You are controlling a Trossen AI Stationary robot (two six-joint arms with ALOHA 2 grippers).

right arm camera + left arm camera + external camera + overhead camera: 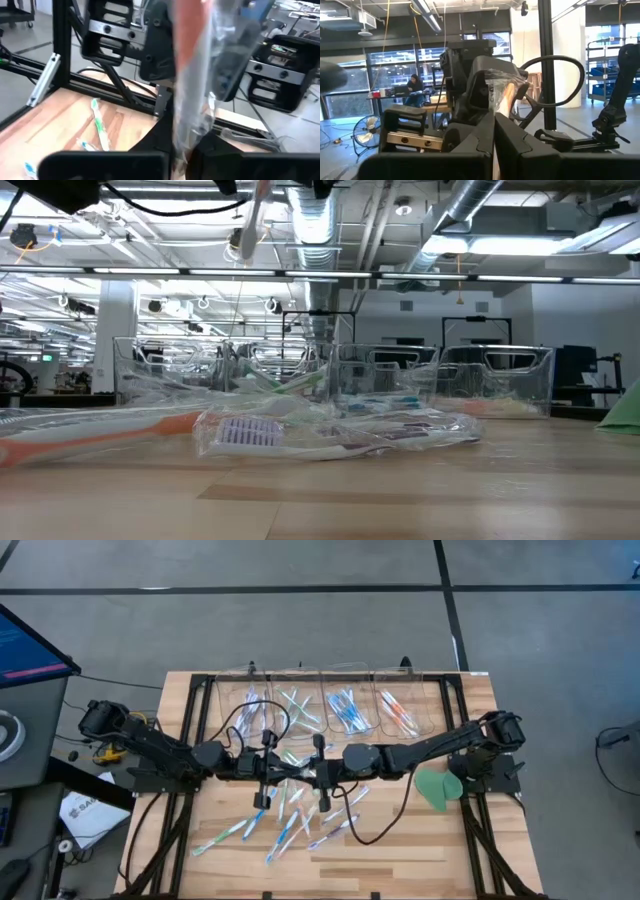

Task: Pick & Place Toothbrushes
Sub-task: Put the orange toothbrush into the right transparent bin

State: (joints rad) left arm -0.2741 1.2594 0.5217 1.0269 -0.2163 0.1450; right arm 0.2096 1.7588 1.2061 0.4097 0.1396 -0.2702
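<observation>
An orange toothbrush in a clear wrapper [504, 100] is held high over the middle of the table, between my two grippers. They face each other there. My left gripper [285, 770] comes from the table's left and is shut on it. My right gripper [310, 772] comes from the right and is shut on the same toothbrush [192, 75]. In the low view its lower end [252, 225] hangs well above the table. Many more toothbrushes [290, 810] lie scattered on the wooden table below. My left gripper pinches the wrapped toothbrush between its two fingers [520, 150], which lie about level, pointing toward the table's right. The shaft [499, 117] rises steeply out of the fingers, lifted clear of the table. My right gripper pinches the same toothbrush between its two fingers [150, 155], about level, from the table's right. The wrapped shaft [182, 135] stands roughly upright above them; the fingers hide the place of contact.
Several clear bins [347, 710] stand in a row along the table's far edge, with toothbrushes inside. A green, irregular object [437, 788] lies at the right. A wrapped purple toothbrush [250, 432] and an orange one [90, 435] lie near the front.
</observation>
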